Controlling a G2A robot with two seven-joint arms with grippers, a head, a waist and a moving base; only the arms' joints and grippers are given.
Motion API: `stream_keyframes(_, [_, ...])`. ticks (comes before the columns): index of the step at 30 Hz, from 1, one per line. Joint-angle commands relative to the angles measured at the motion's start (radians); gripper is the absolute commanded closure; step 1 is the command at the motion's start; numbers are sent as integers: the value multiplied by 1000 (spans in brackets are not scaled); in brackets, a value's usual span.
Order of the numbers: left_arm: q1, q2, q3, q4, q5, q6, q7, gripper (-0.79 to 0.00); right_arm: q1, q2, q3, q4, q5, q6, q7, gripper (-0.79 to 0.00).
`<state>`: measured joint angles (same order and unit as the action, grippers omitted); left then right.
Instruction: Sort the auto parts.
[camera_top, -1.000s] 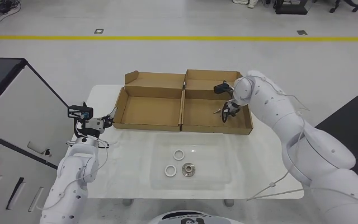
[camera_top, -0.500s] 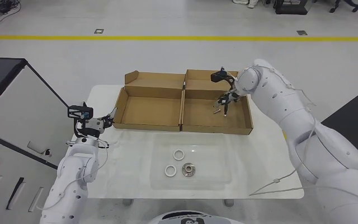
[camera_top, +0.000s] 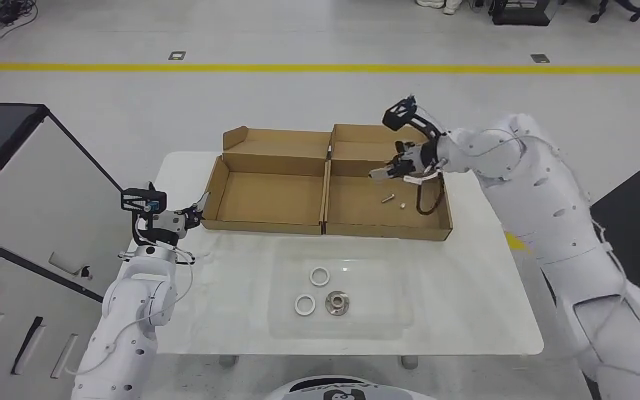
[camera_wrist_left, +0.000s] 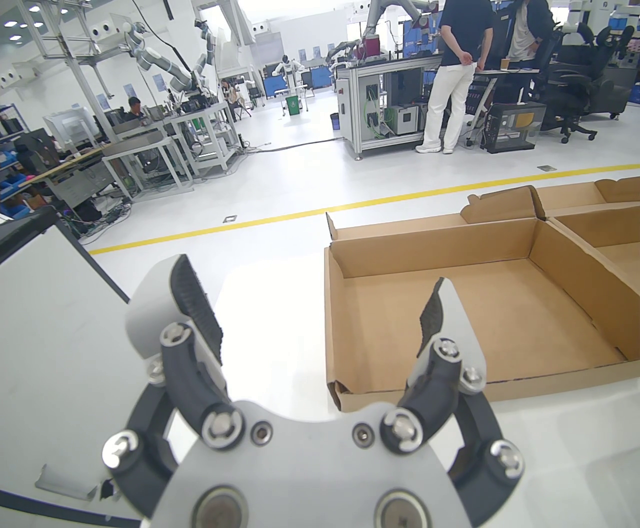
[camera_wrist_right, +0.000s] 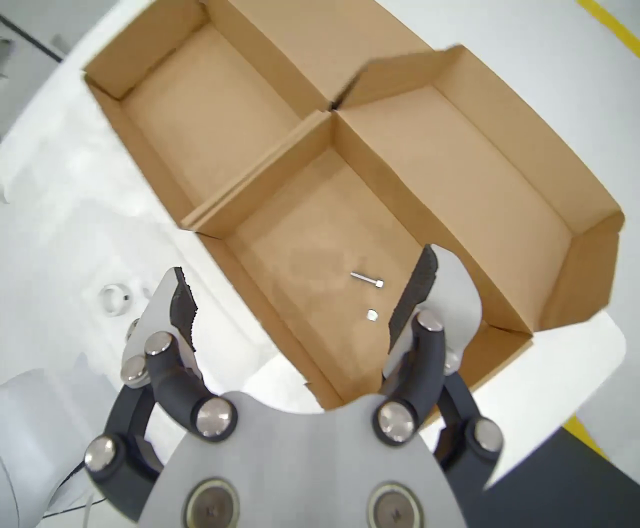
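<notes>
Workshop floor with a yellow line behind, and a white table (camera_top: 230, 290) up front.

Top view: two brown cardboard boxes sit side by side. The left box (camera_top: 270, 198) is bare; the right box (camera_top: 360, 205) holds a slim silver bolt (camera_top: 387, 199) and a tiny pale piece (camera_top: 402, 206), too small to identify. The right gripper (camera_top: 383, 172) hangs over that box, released and carrying nothing. Nearer the robot, a clear plastic tray (camera_top: 400, 300) carries two white rings (camera_top: 320, 277) and a grey metal hub (camera_top: 339, 301), by my reckoning the parts left to sort.

Left wrist view: the left gripper (camera_wrist_left: 310, 300) is spread wide and empty, near the left box's corner. A careless swing inward could shove that light cardboard.

Right wrist view: bolt and piece lie loose on the floor of the box. A low exit could clip the wall and drag both boxes. Those smooth rings may slip from a shallow pinch, and the tray's clear rim is easy to misjudge.
</notes>
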<state>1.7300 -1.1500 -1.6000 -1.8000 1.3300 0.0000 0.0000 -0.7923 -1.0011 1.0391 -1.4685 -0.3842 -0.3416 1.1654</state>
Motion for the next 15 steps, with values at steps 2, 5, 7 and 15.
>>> stream_keyframes(2, [0,0,0,0,0,0,0,-785,-109,30,131,-129,150,-22,29,-785])
stream_keyframes(5, [0,0,0,0,0,0,0,-785,-198,51,236,-207,292,-31,60,-785])
stream_keyframes(7, [0,0,0,0,0,0,0,-785,-252,62,299,-244,394,-44,80,-785])
stream_keyframes(15, [0,0,0,0,0,0,0,-785,-433,98,512,-324,749,-74,239,-785])
